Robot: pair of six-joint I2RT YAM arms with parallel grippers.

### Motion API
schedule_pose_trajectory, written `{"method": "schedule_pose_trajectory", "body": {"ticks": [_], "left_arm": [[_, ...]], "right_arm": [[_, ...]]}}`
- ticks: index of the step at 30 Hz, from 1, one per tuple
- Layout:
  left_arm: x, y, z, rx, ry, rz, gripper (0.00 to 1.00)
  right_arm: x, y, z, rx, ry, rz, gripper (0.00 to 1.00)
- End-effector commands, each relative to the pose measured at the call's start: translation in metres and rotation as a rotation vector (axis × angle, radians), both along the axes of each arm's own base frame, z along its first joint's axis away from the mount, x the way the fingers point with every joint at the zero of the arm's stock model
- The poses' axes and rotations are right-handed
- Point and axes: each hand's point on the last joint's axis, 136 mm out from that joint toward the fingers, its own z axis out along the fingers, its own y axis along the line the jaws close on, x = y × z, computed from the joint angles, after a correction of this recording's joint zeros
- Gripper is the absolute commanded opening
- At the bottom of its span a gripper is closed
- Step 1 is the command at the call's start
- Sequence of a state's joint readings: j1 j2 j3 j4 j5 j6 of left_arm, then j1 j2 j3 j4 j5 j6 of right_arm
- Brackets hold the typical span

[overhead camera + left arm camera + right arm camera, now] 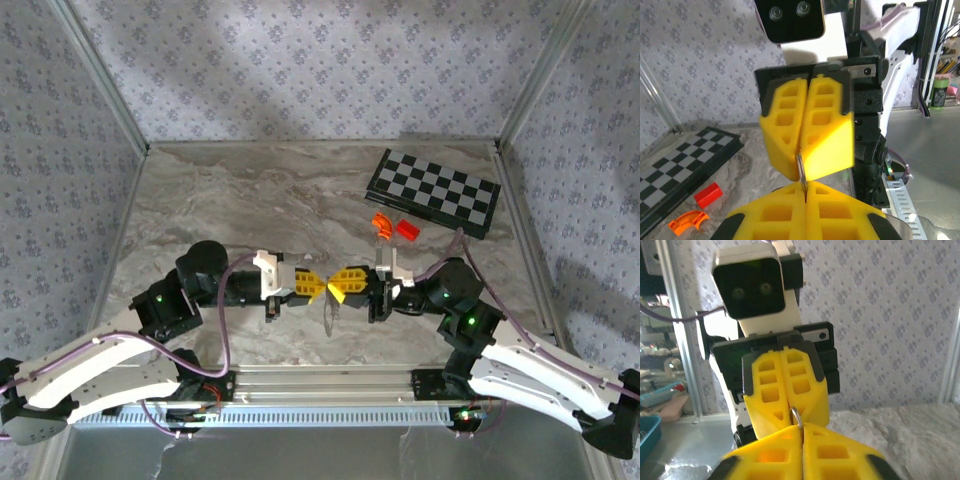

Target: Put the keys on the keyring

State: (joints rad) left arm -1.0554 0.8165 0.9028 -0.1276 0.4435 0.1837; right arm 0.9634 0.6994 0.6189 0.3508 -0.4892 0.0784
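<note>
Patterned wallpaper closes in a marbled counter [250,200], over which the two arms meet nose to nose.

The left end effector [320,284] has its yellow fingers drawn fully together. The right end effector [334,285] facing it is closed down to a thin seam. A silvery metal piece [801,172] is pinched where the tips touch. From the left wrist it reads as a narrow edge running out of one seam into the other. From the right wrist it shows as a small rounded loop poking up at the fingertips. Most of it is buried between the pads, so its full shape cannot be made out, nor whether it belongs to the keys.

Just below the meeting fingertips, in the overhead view, hangs the keyring [328,316]. It is a faint pale strand, too thin to show its coils or where its top end attaches.

Beyond the right end effector, well apart from it, lie a red block [406,229] and an orange curved block [380,224]. Just past them is a checkered board [433,192], which the left wrist view cuts off at the frame edge.
</note>
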Motion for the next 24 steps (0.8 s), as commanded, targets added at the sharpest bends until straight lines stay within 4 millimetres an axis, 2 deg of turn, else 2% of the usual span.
{"method": "schedule_pose_trajectory", "body": {"ticks": [1,4,6,12,16,24], "left_arm": [[0.001,0.005,0.012,0.037,-0.046,0.011,0.00],[0.005,0.006,-0.001,0.139,-0.053,0.027,0.00],[0.008,0.007,-0.008,0.204,-0.054,0.033,0.00],[0.013,0.006,-0.032,0.375,-0.053,0.044,0.00],[0.013,0.002,-0.040,0.429,-0.052,0.029,0.00],[0.009,0.000,-0.051,0.481,-0.036,0.002,0.00]], "right_arm": [[0.007,-0.009,-0.002,-0.103,-0.076,-0.104,0.29],[0.010,-0.018,-0.008,-0.176,-0.115,-0.176,0.53],[0.011,-0.021,-0.013,-0.232,-0.133,-0.203,0.56],[0.008,-0.013,-0.033,-0.374,-0.205,-0.224,0.54],[0.006,-0.005,-0.038,-0.401,-0.219,-0.211,0.51],[0.011,-0.001,-0.051,-0.457,-0.213,-0.227,0.36]]}}
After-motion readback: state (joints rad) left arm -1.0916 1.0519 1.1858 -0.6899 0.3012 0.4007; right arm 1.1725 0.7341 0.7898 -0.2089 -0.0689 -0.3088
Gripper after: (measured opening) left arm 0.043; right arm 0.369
